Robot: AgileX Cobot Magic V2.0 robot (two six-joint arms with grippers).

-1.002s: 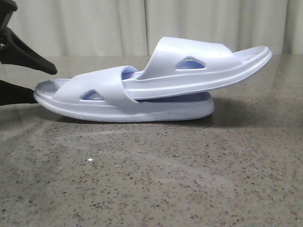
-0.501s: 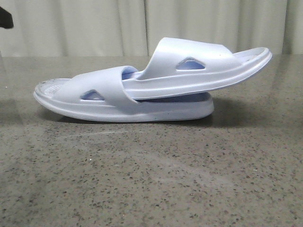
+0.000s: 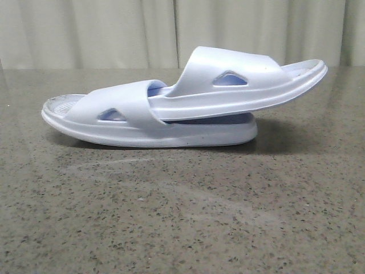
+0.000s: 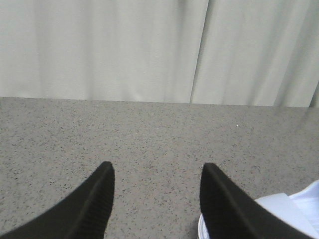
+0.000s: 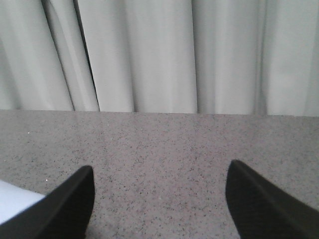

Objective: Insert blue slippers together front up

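Lying lengthwise left-to-right on the bench [image 3: 182,217], the blue slippers [image 3: 182,108] nest, the upper one's end tilting up rightward. Left gripper [image 4: 157,172] and right gripper [image 5: 159,174] hover, jaws apart, empty.

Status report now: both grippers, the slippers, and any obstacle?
Left gripper open, empty. Right gripper open, empty. Blue slippers nested on the table, upper one pushed under the lower one's strap, its right end raised. Nothing in the way.

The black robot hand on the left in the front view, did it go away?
Yes. A second ago the left gripper sat by the lower slipper's left end; it pulled back leftward out of the front view. The slippers stayed put on the table.
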